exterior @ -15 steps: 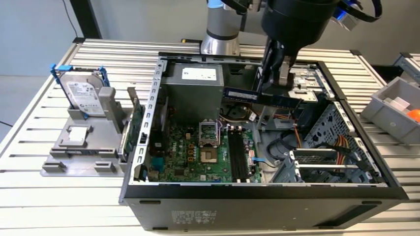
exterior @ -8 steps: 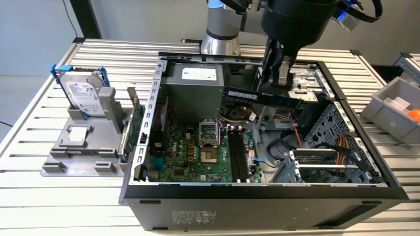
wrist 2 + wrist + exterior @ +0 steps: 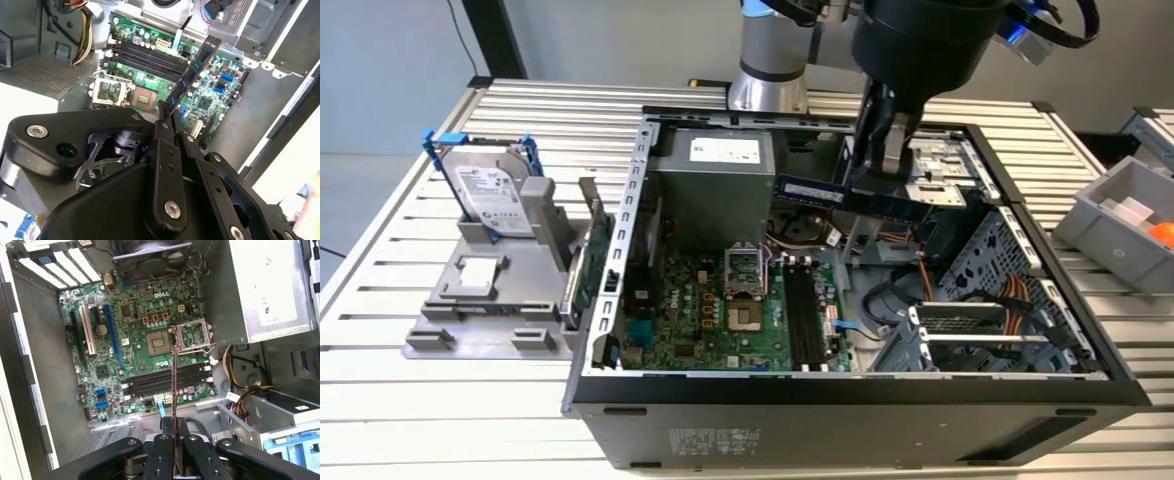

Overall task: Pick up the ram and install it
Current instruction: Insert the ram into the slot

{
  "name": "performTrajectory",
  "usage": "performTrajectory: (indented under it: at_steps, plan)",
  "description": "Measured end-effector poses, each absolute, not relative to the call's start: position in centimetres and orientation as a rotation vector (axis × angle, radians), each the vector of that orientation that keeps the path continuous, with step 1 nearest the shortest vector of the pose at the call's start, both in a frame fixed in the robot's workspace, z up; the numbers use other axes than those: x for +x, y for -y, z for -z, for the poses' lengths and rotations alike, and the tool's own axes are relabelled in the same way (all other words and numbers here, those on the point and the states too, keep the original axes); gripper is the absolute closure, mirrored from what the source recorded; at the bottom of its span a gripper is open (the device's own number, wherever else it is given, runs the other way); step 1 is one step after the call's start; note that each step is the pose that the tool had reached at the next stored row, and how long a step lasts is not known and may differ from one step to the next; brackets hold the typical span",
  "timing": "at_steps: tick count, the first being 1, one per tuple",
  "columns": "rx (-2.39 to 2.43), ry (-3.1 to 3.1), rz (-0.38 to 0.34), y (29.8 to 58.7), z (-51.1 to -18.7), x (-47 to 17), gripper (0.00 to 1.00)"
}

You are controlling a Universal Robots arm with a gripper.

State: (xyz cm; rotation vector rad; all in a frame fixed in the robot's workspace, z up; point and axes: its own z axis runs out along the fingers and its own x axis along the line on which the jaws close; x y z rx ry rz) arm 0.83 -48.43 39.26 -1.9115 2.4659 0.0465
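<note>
1. I am gripping the ram point(image 3: 194, 70) in the claw point(image 3: 169, 119), with most of its length jutting out past the tips.
2. It is hanging over the open case point(image 3: 854, 405), lying crosswise to the black slots point(image 3: 160, 382) below the claw.

Counted parts of one open computer case point(image 3: 854, 415)
One ram point(image 3: 821, 192), one motherboard point(image 3: 130, 355), four black memory slots point(image 3: 150, 382), one CPU socket point(image 3: 157, 343), one power supply point(image 3: 265, 290), one case fan point(image 3: 150, 262), one hard drive point(image 3: 491, 190), one expansion card point(image 3: 596, 262) and one grey bin point(image 3: 1107, 225) are seen.
</note>
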Motion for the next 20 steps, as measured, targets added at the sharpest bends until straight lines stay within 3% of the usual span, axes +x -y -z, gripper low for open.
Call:
performTrajectory:
  at_steps: [20]
  plan:
    - [-1.637,-2.653,-0.043,48.43,-39.26,0.83,1.0]
